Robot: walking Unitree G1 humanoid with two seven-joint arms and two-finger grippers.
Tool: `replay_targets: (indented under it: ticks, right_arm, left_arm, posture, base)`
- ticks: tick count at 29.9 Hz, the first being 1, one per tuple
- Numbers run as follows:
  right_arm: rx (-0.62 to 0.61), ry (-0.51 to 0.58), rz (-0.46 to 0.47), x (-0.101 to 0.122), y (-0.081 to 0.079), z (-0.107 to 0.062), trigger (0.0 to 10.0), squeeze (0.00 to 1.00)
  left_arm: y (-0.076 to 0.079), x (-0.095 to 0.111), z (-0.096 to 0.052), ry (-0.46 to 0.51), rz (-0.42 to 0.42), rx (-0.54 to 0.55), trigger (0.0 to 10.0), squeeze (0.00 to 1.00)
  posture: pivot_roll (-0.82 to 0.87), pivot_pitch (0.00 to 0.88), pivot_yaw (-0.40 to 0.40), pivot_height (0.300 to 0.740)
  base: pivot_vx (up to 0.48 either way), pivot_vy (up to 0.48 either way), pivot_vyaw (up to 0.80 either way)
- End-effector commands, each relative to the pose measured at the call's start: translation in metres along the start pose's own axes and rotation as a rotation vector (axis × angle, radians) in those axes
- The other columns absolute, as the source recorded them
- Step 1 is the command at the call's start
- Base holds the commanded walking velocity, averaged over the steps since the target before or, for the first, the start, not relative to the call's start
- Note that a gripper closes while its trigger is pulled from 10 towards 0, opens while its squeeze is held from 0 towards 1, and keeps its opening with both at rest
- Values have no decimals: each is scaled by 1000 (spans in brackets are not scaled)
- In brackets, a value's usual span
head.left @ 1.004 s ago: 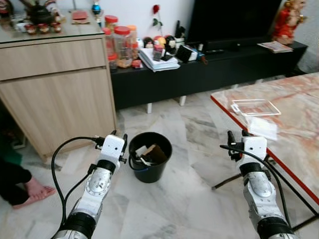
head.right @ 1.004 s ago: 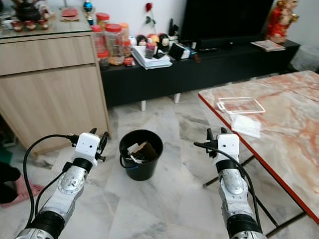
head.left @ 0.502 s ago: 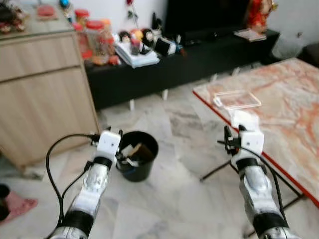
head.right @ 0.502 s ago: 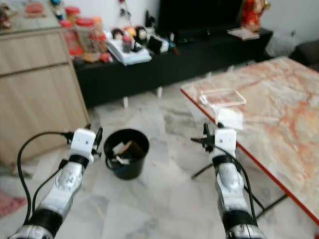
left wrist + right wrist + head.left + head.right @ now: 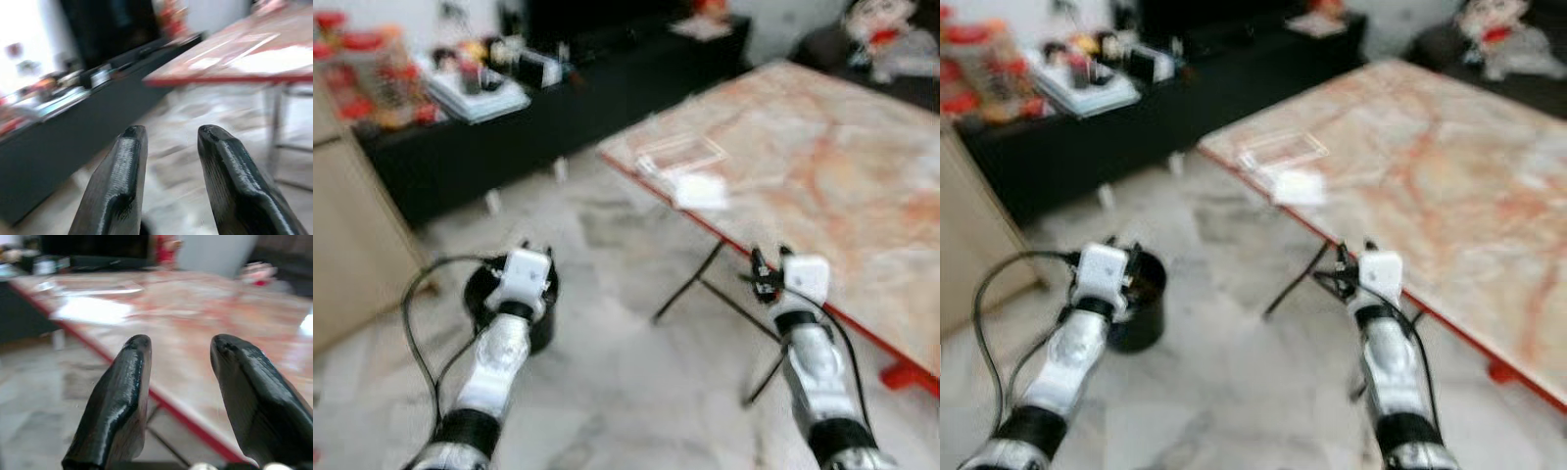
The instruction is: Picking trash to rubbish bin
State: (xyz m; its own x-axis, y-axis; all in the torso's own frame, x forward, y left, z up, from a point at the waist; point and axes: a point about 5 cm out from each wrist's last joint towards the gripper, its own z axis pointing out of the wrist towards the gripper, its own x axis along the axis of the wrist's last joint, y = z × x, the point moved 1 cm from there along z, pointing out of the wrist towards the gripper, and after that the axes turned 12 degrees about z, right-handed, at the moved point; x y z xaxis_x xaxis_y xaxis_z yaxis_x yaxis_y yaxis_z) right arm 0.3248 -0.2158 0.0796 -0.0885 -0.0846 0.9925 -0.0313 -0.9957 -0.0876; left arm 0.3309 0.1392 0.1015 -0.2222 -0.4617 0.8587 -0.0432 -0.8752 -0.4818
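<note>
both pincers, left gripper [image 5: 168, 142] and right gripper [image 5: 178, 357], are spread and carry nothing. camera has turned right since a second ago: round black plastic bin [image 5: 487, 294] now sits behind left wrist, white paper scrap [image 5: 700, 189] near marble table's [image 5: 822, 166] red edge, closer for picking.

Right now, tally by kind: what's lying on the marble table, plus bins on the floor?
Clear plastic tray: 1
White paper piece: 1
Black rubbish bin: 1
Total: 3; views are blurred, so smaller bits could be missed.
</note>
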Motion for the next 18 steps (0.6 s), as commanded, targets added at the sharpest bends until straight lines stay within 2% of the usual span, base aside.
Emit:
replay_targets:
  ticks: [1, 18]
  right_arm:
    - [6, 11, 8, 3, -3, 3, 10000, 0]
    - [5, 9, 17, 1, -5, 2, 10000, 0]
  left_arm:
    - [-9, 2, 3, 7, 19, 15, 10000, 0]
    - [-10, 6, 5, 20, 9, 17, 10000, 0]
  posture:
    - [175, 73, -60, 740]
    - [176, 81, -57, 740]
  base:
    - [0, 0, -800]
    - [0, 0, -800]
